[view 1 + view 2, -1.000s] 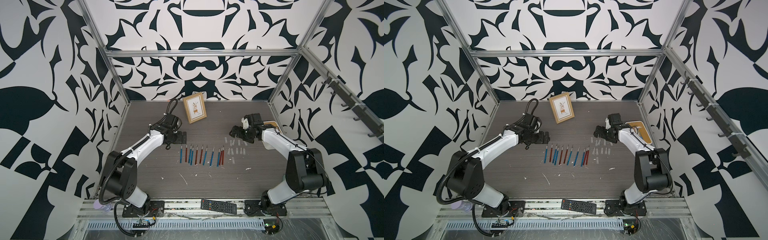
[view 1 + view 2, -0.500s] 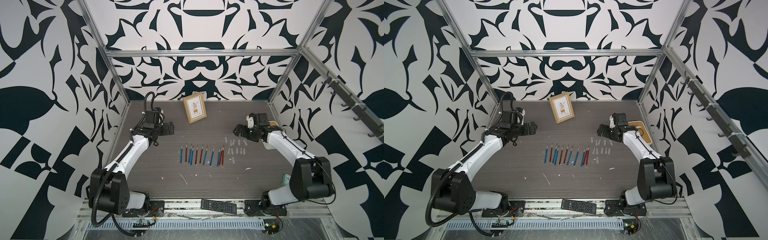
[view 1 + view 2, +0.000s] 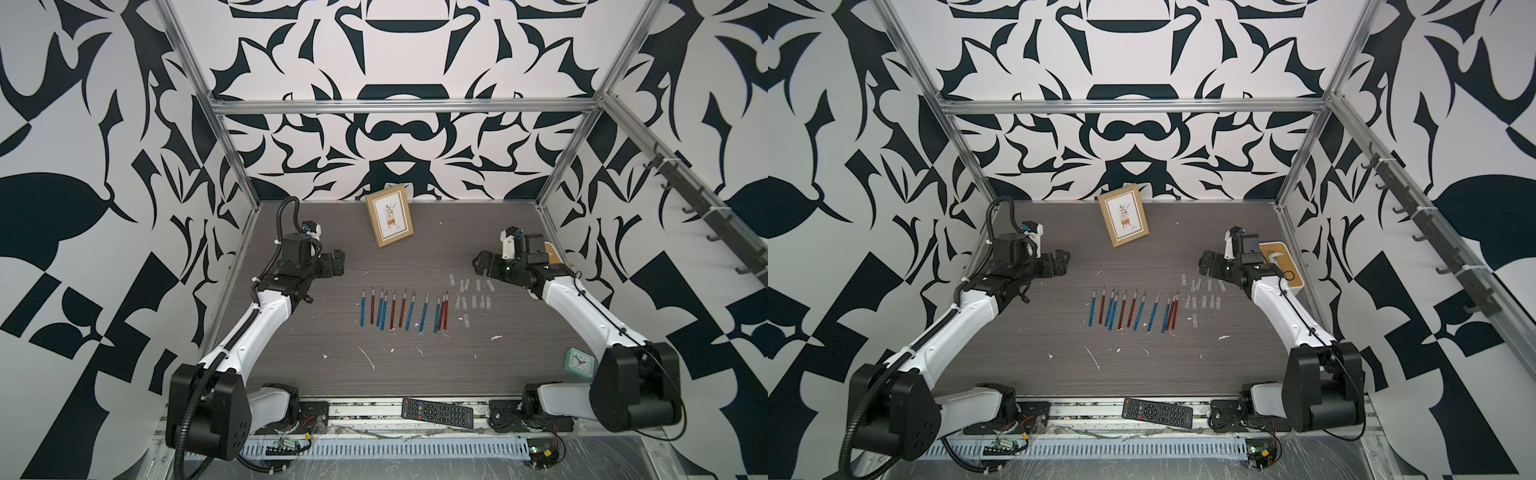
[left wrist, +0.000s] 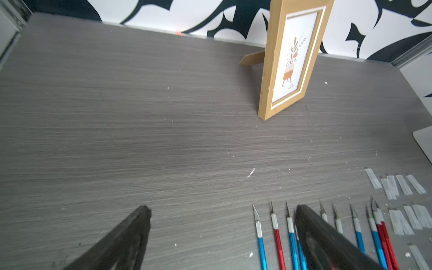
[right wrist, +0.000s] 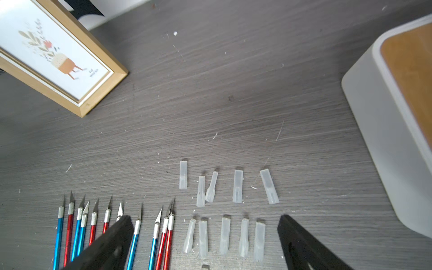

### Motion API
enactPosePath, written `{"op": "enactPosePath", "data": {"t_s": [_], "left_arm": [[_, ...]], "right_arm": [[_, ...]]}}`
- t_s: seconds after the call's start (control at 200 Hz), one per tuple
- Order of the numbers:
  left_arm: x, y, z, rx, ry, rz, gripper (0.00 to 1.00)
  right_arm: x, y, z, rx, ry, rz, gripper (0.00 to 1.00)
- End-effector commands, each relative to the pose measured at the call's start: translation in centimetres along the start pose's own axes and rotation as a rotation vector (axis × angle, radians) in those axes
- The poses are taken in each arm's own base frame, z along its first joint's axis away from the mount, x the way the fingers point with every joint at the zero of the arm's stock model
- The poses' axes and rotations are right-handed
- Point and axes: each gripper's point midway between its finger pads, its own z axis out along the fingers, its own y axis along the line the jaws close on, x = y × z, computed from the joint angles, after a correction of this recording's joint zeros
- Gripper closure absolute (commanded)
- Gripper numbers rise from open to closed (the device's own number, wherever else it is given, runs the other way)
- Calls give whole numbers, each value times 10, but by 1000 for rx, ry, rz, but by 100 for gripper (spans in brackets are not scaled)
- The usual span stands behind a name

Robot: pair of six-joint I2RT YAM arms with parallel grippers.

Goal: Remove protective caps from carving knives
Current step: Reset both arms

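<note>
Worktop (image 3: 316, 332) lies bare and wide on my left, from the carving knives (image 3: 403, 309) out to the wall. The knives lie in a row at the worktop's middle, blades bare, with the protective caps (image 3: 471, 293) loose just beside them on my right. My left jaws and my right jaws both stand wide, holding nothing. My left arm (image 3: 266, 316) stretches along the left edge. My right arm (image 3: 582, 307) hovers beyond the caps, near the white box (image 3: 1281, 264) at the right edge.

Right tool (image 5: 204, 217) is clear of the carving knives (image 5: 120, 211).
</note>
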Motion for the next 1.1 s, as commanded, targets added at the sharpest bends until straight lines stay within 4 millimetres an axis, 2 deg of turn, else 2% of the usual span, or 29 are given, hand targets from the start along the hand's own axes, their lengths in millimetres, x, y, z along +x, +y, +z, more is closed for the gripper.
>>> {"op": "enactPosePath", "data": {"t_s": [0.0, 0.17, 0.265, 0.45, 0.57, 0.655, 0.78, 0.795, 0.835, 0.975, 1.095], "left_arm": [[-14, 10, -2, -50, -120, 24, 0], [-6, 29, -3, -141, -162, 71, 0], [2, 52, -4, -237, -184, 80, 0], [13, 83, -6, -185, -278, 7, 0], [16, 96, -4, -193, -317, 37, 0], [16, 99, -1, -194, -337, 49, 0], [17, 97, 7, -170, -344, 57, 0], [25, 100, 13, -176, -318, 50, 0], [29, 102, 18, -181, -304, 49, 0], [37, 103, 25, -171, -295, 54, 0], [45, 104, 32, -167, -288, 53, 0]], "right_arm": [[-26, 6, -16, -12, -134, -69, 1], [-32, 3, -23, 10, -174, -91, 0], [-32, -4, -19, 43, -171, -98, 0], [-26, -9, -3, 55, -136, -113, 1], [-29, -7, 2, 32, -168, -131, 1], [-32, -7, 5, 29, -204, -145, 1], [-38, -18, 10, 81, -246, -146, 0], [-38, -20, 10, 94, -251, -149, 1], [-40, -24, 15, 111, -258, -155, 0], [-36, -37, 25, 179, -233, -220, 0], [-38, -47, 25, 228, -294, -249, 0]]}}
